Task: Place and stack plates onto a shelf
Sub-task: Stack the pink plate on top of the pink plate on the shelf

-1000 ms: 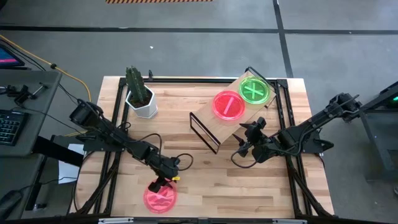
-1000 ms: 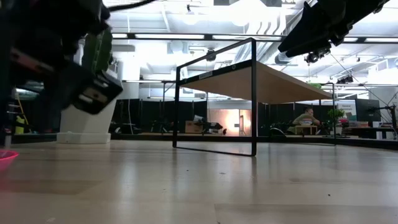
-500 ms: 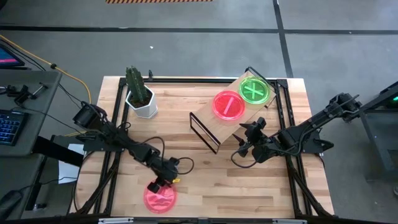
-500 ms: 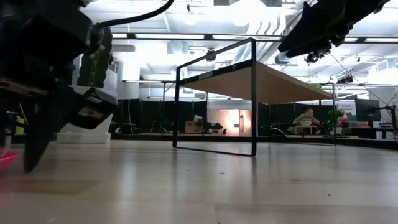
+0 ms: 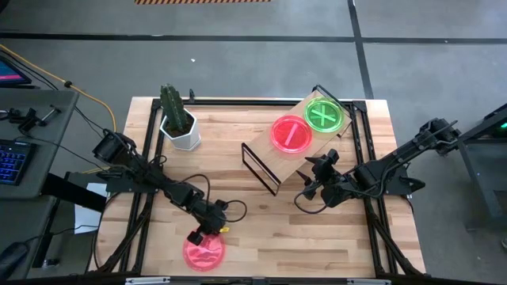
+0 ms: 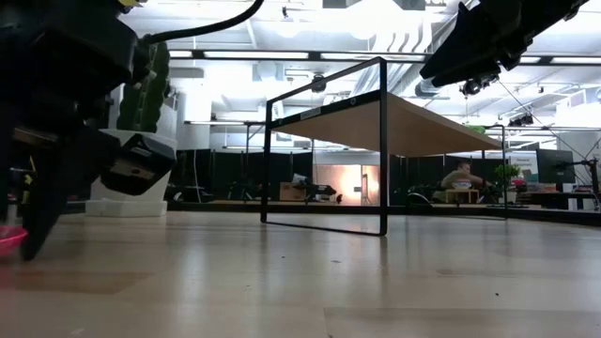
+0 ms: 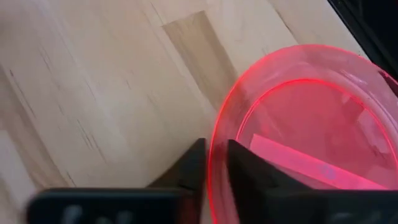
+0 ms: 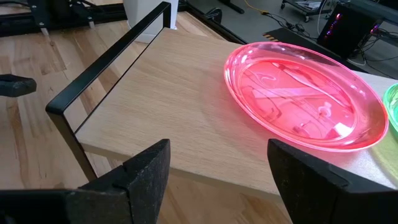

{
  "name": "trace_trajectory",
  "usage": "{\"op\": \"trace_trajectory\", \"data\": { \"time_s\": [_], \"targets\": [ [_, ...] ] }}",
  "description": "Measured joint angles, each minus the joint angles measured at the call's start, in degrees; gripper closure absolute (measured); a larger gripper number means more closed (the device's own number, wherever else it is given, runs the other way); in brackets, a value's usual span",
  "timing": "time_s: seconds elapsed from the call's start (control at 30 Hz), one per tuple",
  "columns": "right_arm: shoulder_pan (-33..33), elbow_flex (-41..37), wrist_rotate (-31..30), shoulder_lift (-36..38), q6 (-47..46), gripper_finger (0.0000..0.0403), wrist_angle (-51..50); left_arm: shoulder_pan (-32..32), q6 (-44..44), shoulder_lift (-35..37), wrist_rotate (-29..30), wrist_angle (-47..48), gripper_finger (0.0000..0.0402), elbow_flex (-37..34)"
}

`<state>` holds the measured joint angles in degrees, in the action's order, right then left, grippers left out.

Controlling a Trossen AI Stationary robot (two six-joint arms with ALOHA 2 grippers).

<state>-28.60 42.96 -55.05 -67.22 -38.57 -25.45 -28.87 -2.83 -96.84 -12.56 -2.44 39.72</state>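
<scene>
Glowing neon pink, a translucent round plate (image 5: 204, 252) with a bar mark inside lies at the front of the wooden surface (image 5: 261, 222). The left pincer (image 7: 211, 165) reaches low, its dark fingers nearly closed astride the plate's rim. On the plywood shelf (image 5: 305, 142), with its thin black wire frame, sit a pink plate (image 5: 291, 133) and a green plate (image 5: 325, 114) side by side. The right pincer (image 8: 217, 171) hovers open beside the shelf.

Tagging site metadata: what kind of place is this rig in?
Likely an open-plan robotics lab or workshop: exposed ducts and strip lights overhead, dark partition panels at the back, a keyboard on a side desk beside the wooden table.
</scene>
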Motion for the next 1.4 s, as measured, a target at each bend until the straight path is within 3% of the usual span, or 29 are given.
{"op": "trace_trajectory", "data": {
  "time_s": [0.1,0.37,0.6,0.7,0.83,0.97,1.13,1.4],
  "targets": [
    [0.00,0.00,-0.02,0.00,0.00,0.0142,-0.01,0.78,-0.11,0.07,-1.91,0.34,0.0392,0.00],
    [0.00,0.02,-0.02,-0.02,0.00,0.0142,-0.44,7.14,-0.90,6.43,-9.03,12.02,0.0400,3.69],
    [0.00,0.02,1.81,-0.02,-0.02,0.0142,-0.55,15.51,1.96,16.06,-9.20,26.91,0.0401,11.12],
    [0.00,0.02,2.10,-0.02,-0.02,0.0142,-0.65,20.57,2.79,19.30,-5.29,32.23,0.0401,16.89],
    [0.00,0.02,2.25,-0.02,-0.01,0.0142,-0.90,27.50,4.58,21.41,7.29,33.82,0.0401,26.60],
    [0.00,0.02,3.69,-0.02,-0.01,0.0142,-1.01,35.02,4.82,20.93,13.14,30.20,0.0401,36.26],
    [0.00,0.02,3.89,-0.02,0.00,0.0142,-1.12,43.94,1.81,16.91,12.18,23.08,0.0401,43.52],
    [0.00,0.02,4.31,-0.02,0.00,0.0142,-1.34,52.23,-1.20,2.48,11.36,23.65,0.0401,49.89]
  ]
}}
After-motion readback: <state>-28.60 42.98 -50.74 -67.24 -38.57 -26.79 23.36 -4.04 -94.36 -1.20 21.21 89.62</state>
